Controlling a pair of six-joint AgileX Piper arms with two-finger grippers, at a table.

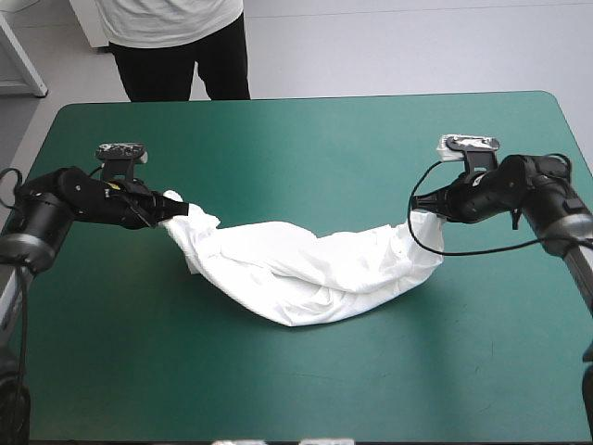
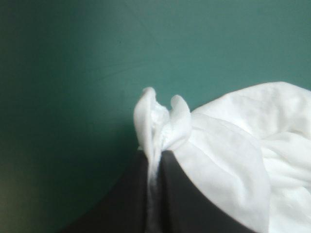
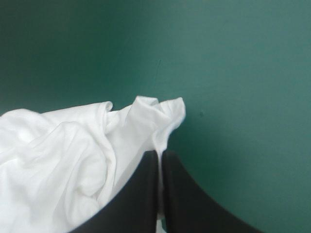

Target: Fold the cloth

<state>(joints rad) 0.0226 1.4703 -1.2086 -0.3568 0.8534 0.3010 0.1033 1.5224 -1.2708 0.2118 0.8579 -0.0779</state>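
White cloth hides a lot: the T-shirt (image 1: 306,269) is so bunched up that I cannot pick out its sleeves or its neck. It stretches like a hammock between the two arms. Its saggy middle lies on the teal-green cover (image 1: 278,139), near the middle of the table. The left gripper (image 1: 159,211) pinches one end tight, and a little tuft pokes out past its black fingers (image 2: 129,199). The right gripper (image 1: 419,211) pinches the other end the same way.

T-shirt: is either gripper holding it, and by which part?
Both. The left gripper pinches the T-shirt at its left end, the right gripper at its right end.
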